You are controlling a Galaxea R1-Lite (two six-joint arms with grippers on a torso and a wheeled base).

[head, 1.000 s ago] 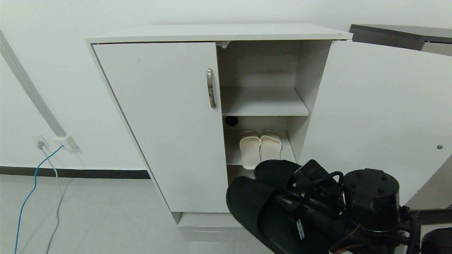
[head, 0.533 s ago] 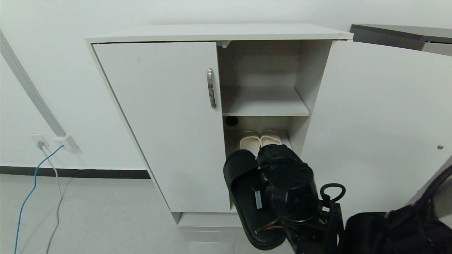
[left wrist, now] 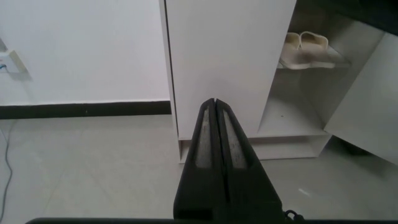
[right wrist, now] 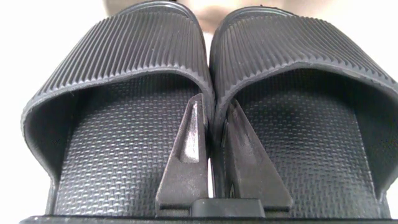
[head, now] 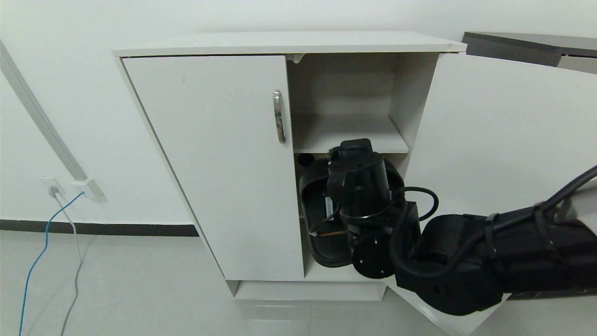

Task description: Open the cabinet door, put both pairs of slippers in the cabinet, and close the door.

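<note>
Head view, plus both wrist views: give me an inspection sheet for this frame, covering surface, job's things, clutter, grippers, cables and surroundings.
Surface: pale tiled floor in front of the white cabinet.
Job's things: left door shut, right door swung open; white slippers side by side on a shelf inside; black slippers held tilted in the opening below the upper shelf.
Clutter: nothing seen.
Grippers: right gripper pinches the inner edges of both black slippers; left gripper shut, holding nothing, low in front of the cabinet.
Cables: blue and grey cables run from a wall socket down to the floor.
Surroundings: white wall, black skirting, dark tabletop behind the open door.
</note>
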